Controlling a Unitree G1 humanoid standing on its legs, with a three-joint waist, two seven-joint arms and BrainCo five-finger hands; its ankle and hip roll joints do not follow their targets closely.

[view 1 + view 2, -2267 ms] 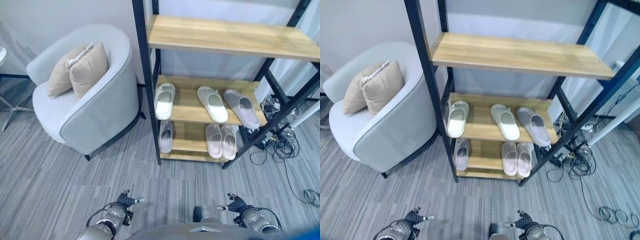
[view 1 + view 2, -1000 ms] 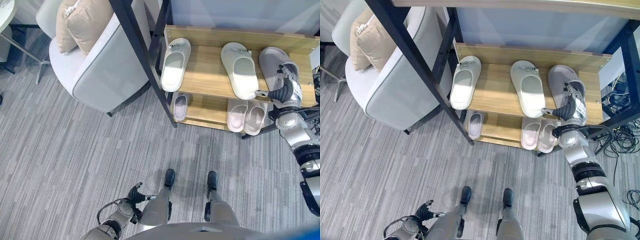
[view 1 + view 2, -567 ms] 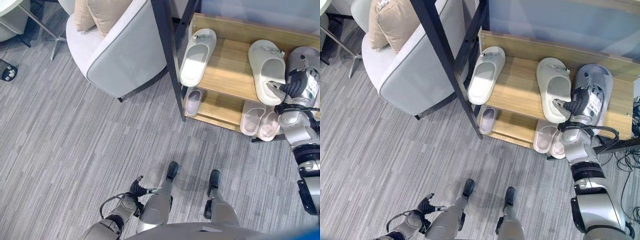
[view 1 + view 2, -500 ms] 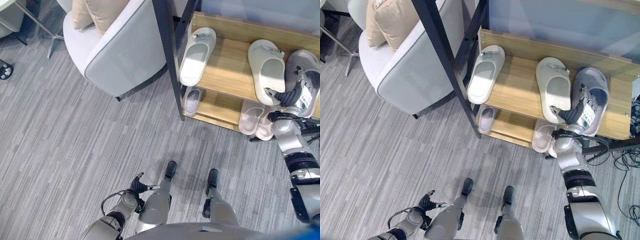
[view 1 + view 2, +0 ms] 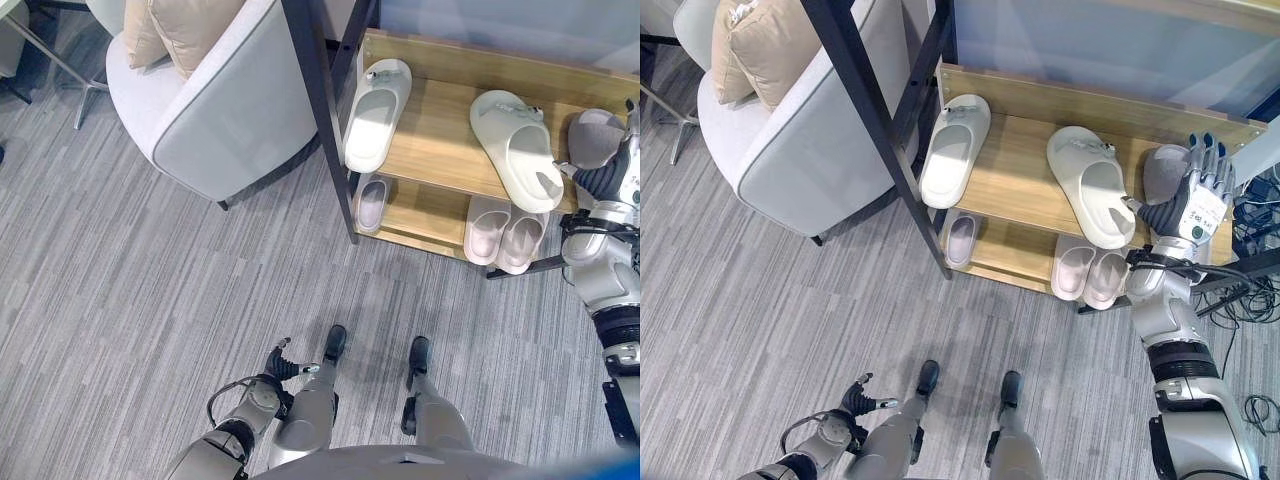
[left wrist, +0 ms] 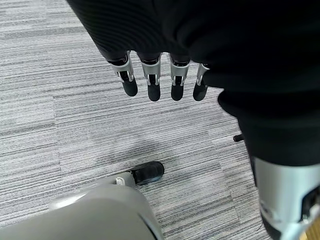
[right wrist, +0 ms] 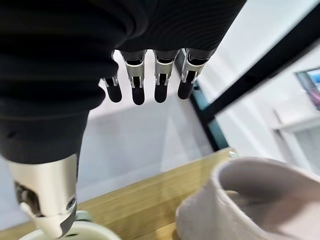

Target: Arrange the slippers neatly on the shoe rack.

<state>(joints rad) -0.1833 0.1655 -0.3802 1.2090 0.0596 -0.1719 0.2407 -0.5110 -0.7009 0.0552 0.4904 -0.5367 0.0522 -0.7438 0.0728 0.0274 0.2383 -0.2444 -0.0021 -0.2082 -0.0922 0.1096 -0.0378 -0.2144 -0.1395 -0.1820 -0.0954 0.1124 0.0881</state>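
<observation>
Above the floor at lower left, left hand: idle, fingers relaxed, empty. Armchair beside shoe rack. Middle shelf: white slipper, white slipper, grey slipper at the right end. Right hand: fingers straight, in front of the grey slipper, gripping nothing. Slippers likely light, soft, bendable; pinch at the strap. Shelf wooden, smooth; pink pairs below.

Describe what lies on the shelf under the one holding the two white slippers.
On the lower shelf lie a single pale slipper at the left and a pale pair at the right. Their toe ends are covered by the shelf above.
</observation>
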